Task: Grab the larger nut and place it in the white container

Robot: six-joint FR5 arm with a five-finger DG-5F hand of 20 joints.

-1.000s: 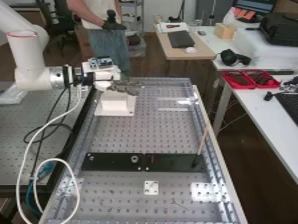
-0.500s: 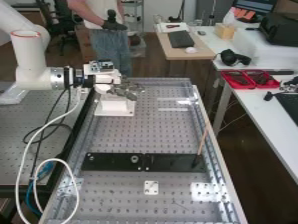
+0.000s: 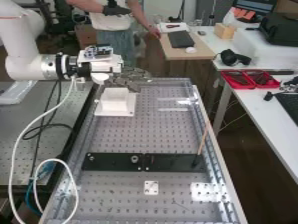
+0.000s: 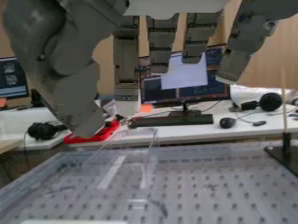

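The hand (image 3: 132,77) is at the bench's far end, above and just beyond the white container (image 3: 115,100), with a gap between them. In the wrist view the hand (image 4: 161,42) has its fingers extended and spread apart, the thumb off to one side, and nothing held. The container stands upright on a white base plate; its inside is hidden from this angle. On the black bar (image 3: 169,162) the bearing (image 3: 134,159) stands near the bar's middle, and the smaller nut (image 3: 91,158) sits just beside it.
A thin upright rod (image 3: 203,141) rises from one end of the bar. Clear plastic walls (image 4: 143,160) stand at the bench's far end. A white square plate (image 3: 151,187) lies on the perforated bench nearer the camera. Red trays (image 3: 249,79) rest on the side table.
The hand has risen away from the white container, and the arm's wrist has shifted up and slightly left in the high view. The container and the parts on the bar have stayed put.
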